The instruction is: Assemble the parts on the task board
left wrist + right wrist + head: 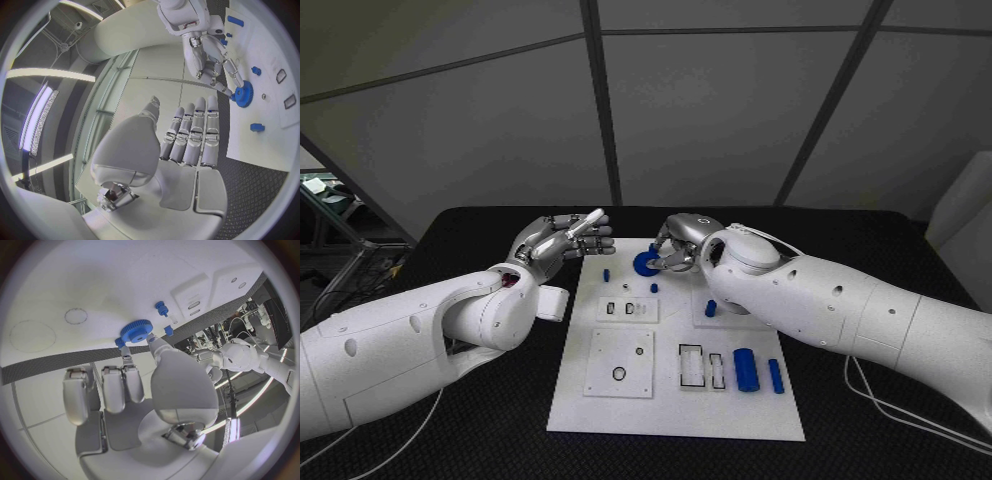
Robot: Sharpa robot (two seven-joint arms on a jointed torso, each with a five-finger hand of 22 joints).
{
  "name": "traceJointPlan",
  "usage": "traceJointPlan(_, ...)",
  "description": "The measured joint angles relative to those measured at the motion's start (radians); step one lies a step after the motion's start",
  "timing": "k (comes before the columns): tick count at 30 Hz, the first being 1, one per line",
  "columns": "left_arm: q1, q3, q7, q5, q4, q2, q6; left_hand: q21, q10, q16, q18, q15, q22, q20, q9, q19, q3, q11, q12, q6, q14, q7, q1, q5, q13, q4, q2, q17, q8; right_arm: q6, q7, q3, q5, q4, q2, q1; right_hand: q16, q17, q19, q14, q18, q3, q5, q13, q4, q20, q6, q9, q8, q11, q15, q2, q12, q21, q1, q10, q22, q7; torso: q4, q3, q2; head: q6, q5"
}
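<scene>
Near the far edge of the white task board [574, 410], the right hand [681, 243] pinches a toothed blue gear [648, 263] in its fingers [127, 351]. Beside the board's left edge, the left hand [564, 240] hovers with fingers straight, holding nothing. Smooth blue cylinders [746, 369] lie near the board's front right.

White task board [678, 400] lies mid-table on the black table [473, 225]. Right hand [679, 246] at the board's far edge, fingers on a blue gear [646, 264]. Left hand [564, 240] raised just off the board's far-left corner, fingers extended, holding nothing. Small blue peg [606, 273] and another [655, 288] stand near the gear. Two blue cylinders [746, 370] [776, 376] lie side by side on the board's near-right part.
</scene>
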Motion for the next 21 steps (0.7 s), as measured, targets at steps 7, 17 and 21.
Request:
traceJointPlan(7,0.000,0.000,0.000,0.000,-0.009,-0.003,0.000,0.000,0.000,0.000,0.000,0.000,0.000,0.000,0.000,0.000,0.000,0.000,0.000,0.000,0.000,0.000,0.000,0.000,0.000,0.000,0.000,0.000,0.000,-0.135,0.062,0.000,0.060,0.080,-0.098,-0.001,0.000,-0.002,0.000,0.000,0.000,0.000,0.000,0.000,0.000,0.000,0.000,-0.004,-0.005,0.000,0.000,-0.016,0.000,0.000,0.016,0.000,0.000,0.000,-0.0019,0.0007,-0.001,0.007,-0.001)
traceJointPlan(17,0.000,0.000,-0.001,0.000,-0.018,-0.011,0.000,0.000,0.000,0.000,0.000,0.000,0.000,0.000,0.000,0.000,0.000,0.000,-0.004,0.000,0.000,0.000,0.000,0.000,0.000,0.000,0.000,0.000,0.000,-0.175,0.180,0.001,0.262,0.169,-0.321,-0.001,-0.007,-0.023,0.000,0.000,0.000,0.010,0.000,0.000,-0.022,0.000,0.000,-0.006,-0.005,0.000,0.000,-0.029,-0.022,0.000,0.084,0.000,0.000,0.000,-0.0152,0.0055,-0.008,0.013,-0.002)
traceJointPlan(21,0.000,0.000,-0.001,0.000,-0.021,-0.008,0.000,0.000,0.000,0.000,0.000,0.000,0.000,0.000,0.000,0.000,0.000,0.000,-0.004,0.000,0.000,0.000,0.000,0.000,0.000,0.000,0.000,0.000,0.000,-0.162,0.229,0.000,0.343,0.167,-0.373,-0.001,-0.012,-0.028,0.000,0.000,0.000,0.012,0.000,0.000,-0.044,0.000,0.004,-0.007,-0.005,0.000,0.000,-0.034,-0.023,0.000,0.114,0.000,0.000,-0.004,-0.0239,0.0080,-0.011,0.014,-0.002)
